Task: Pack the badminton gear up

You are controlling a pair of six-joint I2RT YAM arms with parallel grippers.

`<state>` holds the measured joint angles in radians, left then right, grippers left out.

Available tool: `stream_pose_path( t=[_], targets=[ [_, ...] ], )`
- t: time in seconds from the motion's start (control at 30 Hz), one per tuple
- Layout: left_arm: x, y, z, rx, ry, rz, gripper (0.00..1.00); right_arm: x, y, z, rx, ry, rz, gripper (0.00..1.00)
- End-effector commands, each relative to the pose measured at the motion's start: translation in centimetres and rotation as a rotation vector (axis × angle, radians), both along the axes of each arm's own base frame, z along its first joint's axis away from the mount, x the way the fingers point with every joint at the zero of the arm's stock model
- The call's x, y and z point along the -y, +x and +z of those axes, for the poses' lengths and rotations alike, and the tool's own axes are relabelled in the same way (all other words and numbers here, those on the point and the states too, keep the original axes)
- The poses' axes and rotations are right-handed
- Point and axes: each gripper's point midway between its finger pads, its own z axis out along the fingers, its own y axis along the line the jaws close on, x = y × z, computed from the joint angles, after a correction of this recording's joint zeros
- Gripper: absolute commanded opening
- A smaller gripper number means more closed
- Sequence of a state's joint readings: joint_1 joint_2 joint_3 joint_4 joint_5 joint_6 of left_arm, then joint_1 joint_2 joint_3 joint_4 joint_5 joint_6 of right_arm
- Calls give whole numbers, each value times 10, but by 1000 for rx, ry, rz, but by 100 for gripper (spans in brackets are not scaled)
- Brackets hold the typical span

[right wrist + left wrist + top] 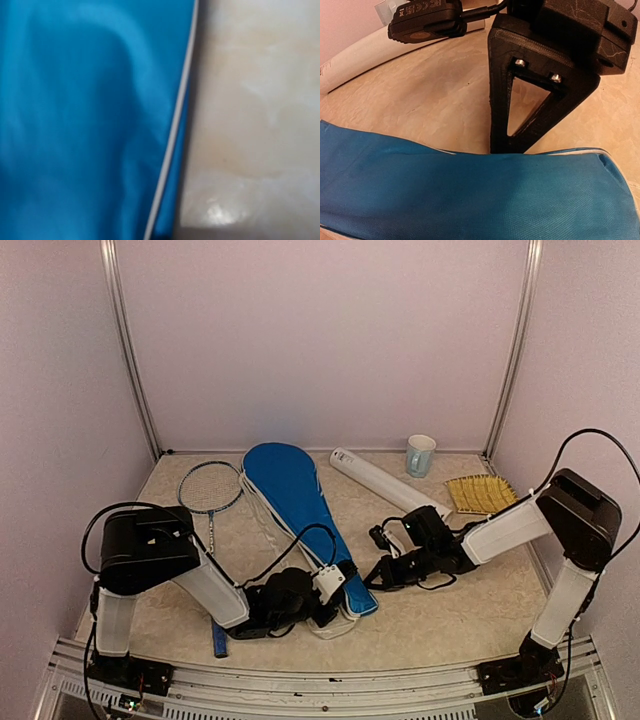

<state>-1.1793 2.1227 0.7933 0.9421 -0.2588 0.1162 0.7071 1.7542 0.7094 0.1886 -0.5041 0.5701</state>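
Observation:
The blue cover (290, 490) lies slantwise in the middle of the table, narrow end towards the arms. My left gripper (338, 602) sits at that narrow end, part open on the cover (470, 195), whose lifted fabric hides the fingertips in the left wrist view. My right gripper (380, 578) is shut just right of the same end; one of its black fingers (520, 115) dips behind the cover's rim. The right wrist view shows only the cover (75, 125) with its white piping and bare table (260, 100). A racket (210, 487) lies left of the cover, its blue handle (218, 638) near the left arm. The white tube (385, 483) lies at the right.
A pale blue mug (420, 454) stands at the back by the right wall post. A straw-coloured woven tray lies at the right, behind my right forearm. The white tube (360, 60) runs along the far left in the left wrist view. Walls close in on three sides.

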Motion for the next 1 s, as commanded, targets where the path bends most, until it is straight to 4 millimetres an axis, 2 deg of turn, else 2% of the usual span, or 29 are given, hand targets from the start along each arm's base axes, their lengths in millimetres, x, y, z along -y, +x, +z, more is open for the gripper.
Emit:
stream_pose_path(
  t=[0.0, 0.1, 0.23, 0.33, 0.4, 0.5, 0.63, 0.8, 0.9, 0.97],
  targets=[
    [20, -21, -12, -2, 41, -130, 20, -7, -35, -6, -68, 34, 61, 0],
    [26, -30, -5, 5, 31, -181, 22, -7, -53, -5, -88, 43, 60, 0],
    [12, -33, 0, -34, 34, -199, 28, 5, -66, -3, -98, 32, 28, 0],
    [-10, -38, 1, -56, 92, -186, 37, 19, -58, 0, -44, -37, -20, 0],
    [-26, -44, 6, -89, 109, -174, 44, 25, -49, 7, 3, -73, -44, 4],
    [-46, -53, 13, -148, 118, -150, 53, 29, -30, 21, 77, -100, -73, 15],
    [-62, -61, 23, -267, 121, -115, 60, 20, -2, 50, 204, -119, -59, 31],
    [-83, -36, 69, -404, -48, 29, 63, -9, 29, 82, 336, -120, 20, 40],
    [-108, -10, 99, -451, -169, 149, 66, -32, 42, 92, 390, -141, 73, 44],
    [-135, 13, 116, -483, -260, 246, 68, -47, 49, 93, 419, -173, 108, 46]
  ],
)
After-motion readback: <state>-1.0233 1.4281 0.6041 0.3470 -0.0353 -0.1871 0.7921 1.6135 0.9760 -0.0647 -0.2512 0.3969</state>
